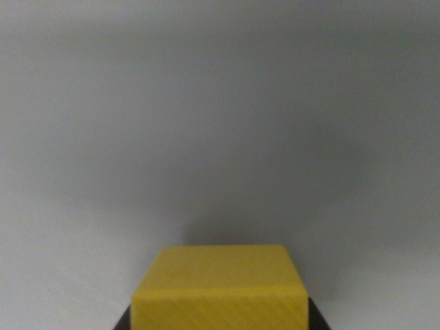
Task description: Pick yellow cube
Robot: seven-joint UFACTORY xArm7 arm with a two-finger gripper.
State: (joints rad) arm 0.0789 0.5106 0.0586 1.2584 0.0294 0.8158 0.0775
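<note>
Here the small yellow wooden cube (220,289) sat between the dark tips of the tool (220,323), which looked clamped on it. A loose hold could drop it onto the grey worktop (220,103).

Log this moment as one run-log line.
view: wrist | yellow cube: bottom centre, between dark end effector fingers | grasp: apparently closed on cube | surface: plain grey, nothing else visible

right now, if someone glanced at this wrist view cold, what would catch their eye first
The yellow cube grabs attention at once: a bright block at the bottom centre, the only colour in the frame. Dark tips of the hand peek out at its two lower corners, hugging its sides. Everything above is a plain grey surface, with a soft shadow darkening just behind the cube.
</note>
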